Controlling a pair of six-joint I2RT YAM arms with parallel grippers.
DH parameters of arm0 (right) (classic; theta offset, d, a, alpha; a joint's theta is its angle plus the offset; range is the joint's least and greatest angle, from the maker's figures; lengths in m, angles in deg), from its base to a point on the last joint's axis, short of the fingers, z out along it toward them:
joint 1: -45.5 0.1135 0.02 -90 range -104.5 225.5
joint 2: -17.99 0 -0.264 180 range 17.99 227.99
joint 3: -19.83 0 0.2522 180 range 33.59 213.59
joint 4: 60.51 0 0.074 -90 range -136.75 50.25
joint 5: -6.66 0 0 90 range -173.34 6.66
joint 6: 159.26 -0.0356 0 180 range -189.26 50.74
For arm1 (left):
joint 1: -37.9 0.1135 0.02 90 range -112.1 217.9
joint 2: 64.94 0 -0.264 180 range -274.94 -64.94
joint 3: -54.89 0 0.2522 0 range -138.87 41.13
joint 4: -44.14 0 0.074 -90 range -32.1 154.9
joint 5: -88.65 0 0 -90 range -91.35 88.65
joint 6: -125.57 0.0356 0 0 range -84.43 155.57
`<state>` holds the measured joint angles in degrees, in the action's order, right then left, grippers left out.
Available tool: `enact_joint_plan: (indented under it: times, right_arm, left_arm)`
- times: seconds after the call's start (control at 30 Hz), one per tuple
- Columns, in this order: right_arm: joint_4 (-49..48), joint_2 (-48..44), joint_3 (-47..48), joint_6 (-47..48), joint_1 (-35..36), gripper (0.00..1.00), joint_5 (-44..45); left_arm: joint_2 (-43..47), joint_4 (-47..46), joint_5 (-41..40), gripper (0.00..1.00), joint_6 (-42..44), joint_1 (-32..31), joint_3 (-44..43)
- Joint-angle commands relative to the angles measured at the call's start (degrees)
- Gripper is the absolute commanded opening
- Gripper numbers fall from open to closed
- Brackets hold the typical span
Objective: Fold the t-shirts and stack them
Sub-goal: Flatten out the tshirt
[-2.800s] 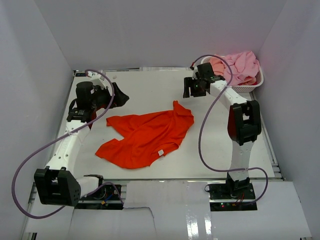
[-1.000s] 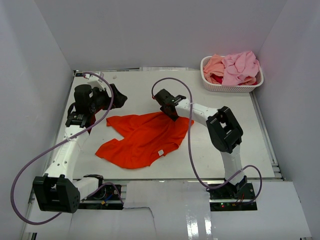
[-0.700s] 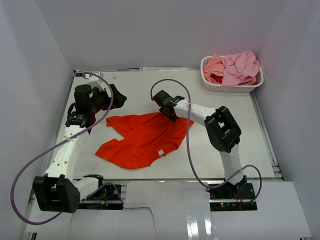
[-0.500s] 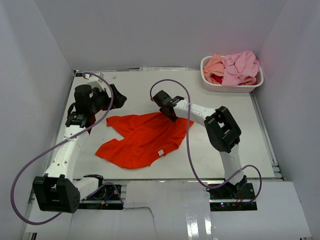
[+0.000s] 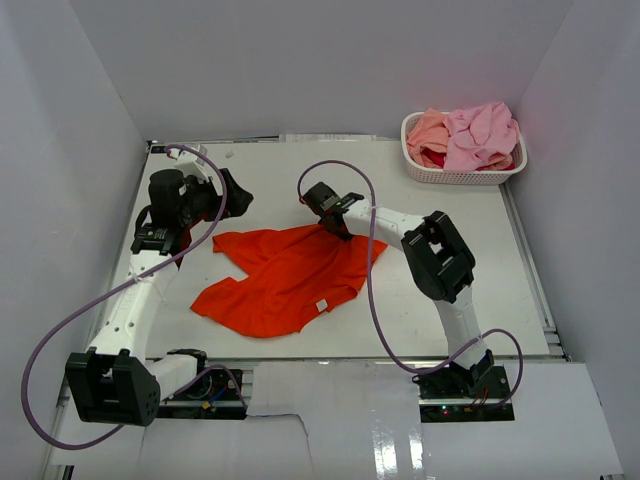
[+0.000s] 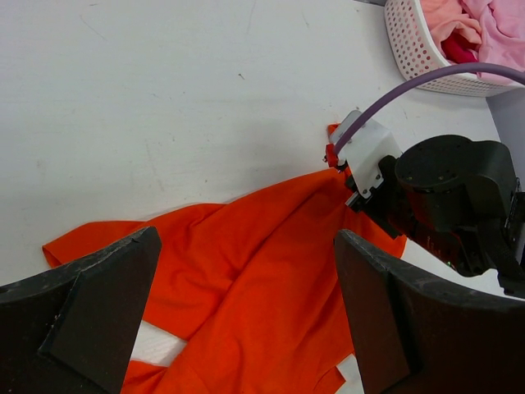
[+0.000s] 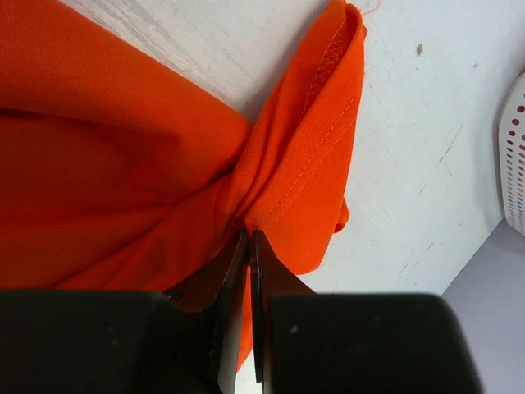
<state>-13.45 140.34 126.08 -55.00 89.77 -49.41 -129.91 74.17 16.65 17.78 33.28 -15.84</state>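
Your right gripper [image 7: 248,234] is clenched on a bunched fold at the edge of the orange shirt [image 5: 285,275], which lies crumpled on the table [image 5: 450,280] and stretches beneath your left gripper [image 6: 246,238], its 2 fingers [image 6: 90,312] spread wide, grasping nothing.

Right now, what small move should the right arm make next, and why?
Probably lift slightly and pull toward the basket: the right jaws are shut on the orange shirt's far corner, and the shirt lies crumpled, so it needs spreading flat.
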Motion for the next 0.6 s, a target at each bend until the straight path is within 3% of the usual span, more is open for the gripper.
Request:
enact_joint_plan:
  times: [0.0, 0.17, 0.23, 0.43, 0.57]
  right_arm:
    - [-0.1, 0.4, 2.3, 0.1, -0.6, 0.08, 0.2]
    - [1.8, -0.4, 4.9, -1.2, -0.8, 0.08, -3.9]
    - [6.9, -1.0, 10.9, -3.3, -0.3, 0.08, -7.5]
    - [19.5, -6.4, 28.8, -7.1, 2.9, 0.08, -24.5]
    - [26.8, -10.3, 40.6, -9.6, 5.5, 0.08, -41.2]
  left_arm:
    - [1.6, 0.1, -0.2, 0.98, 0.7, -0.1, -0.2]
    - [1.5, 0.1, -0.4, 0.98, 0.7, -0.1, -0.2]
    - [1.5, 0.3, -0.9, 0.98, 0.7, -0.2, -0.3]
    - [2.8, 3.0, -14.3, 0.98, -1.2, 0.0, -0.9]
    - [2.8, 3.8, -16.9, 0.98, -2.4, 0.1, -1.2]
